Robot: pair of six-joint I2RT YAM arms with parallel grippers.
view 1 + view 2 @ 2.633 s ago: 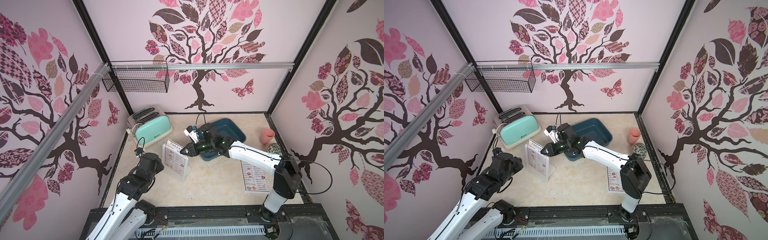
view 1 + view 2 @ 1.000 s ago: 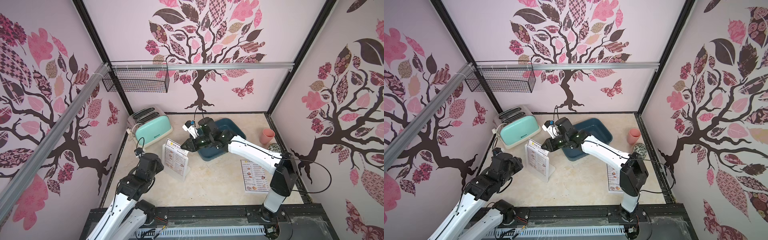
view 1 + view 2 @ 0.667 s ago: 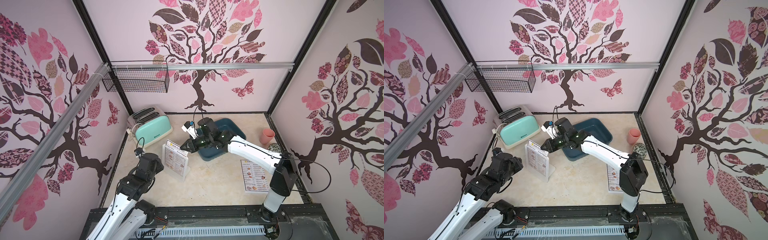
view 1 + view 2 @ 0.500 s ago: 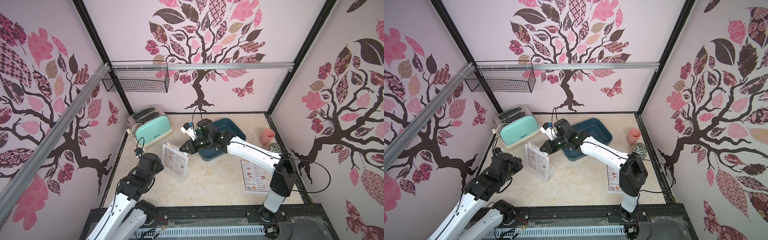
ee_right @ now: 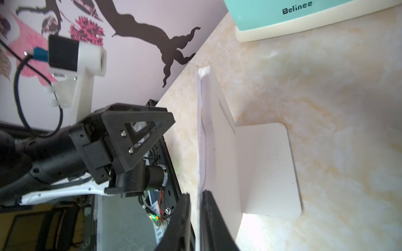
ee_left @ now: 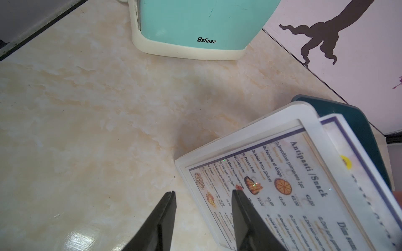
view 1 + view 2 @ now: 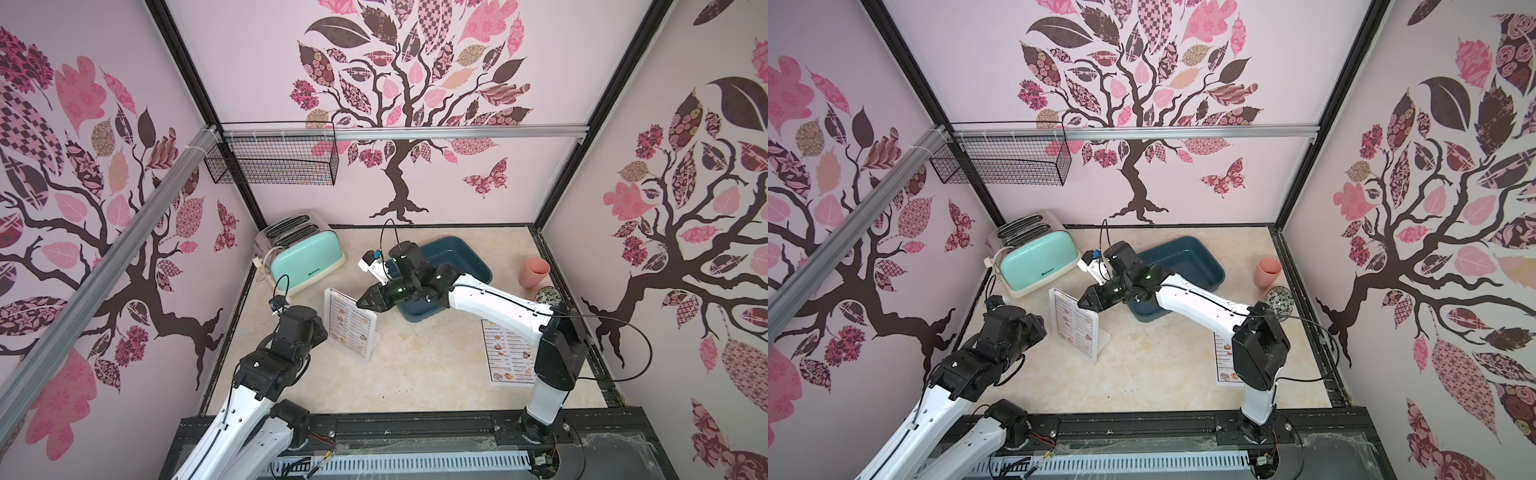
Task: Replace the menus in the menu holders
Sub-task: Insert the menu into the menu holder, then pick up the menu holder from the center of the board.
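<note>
Mint toaster [image 7: 305,259] back-left; teal tub [image 7: 465,253] mid-back; pink cup [image 7: 536,272] right, nr patterned bowl [image 7: 547,296]; wire basket [image 7: 274,160] on wall.

- I count two sheets: one menu [image 7: 350,330], a second menu [image 7: 503,357].
- I see one menu holder [image 5: 267,169].
- One toaster [image 7: 305,259], one teal tub [image 7: 465,259].
- One pink cup [image 7: 537,272], one patterned bowl [image 7: 547,297].
- One wire basket [image 7: 274,160].
- Two grippers: left gripper [image 6: 203,193], right gripper [image 5: 195,193].

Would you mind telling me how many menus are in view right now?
2 menus: one stands in the holder by the toaster, one lies flat on the table at the robot's right. Another could be hidden inside the holder.
</note>
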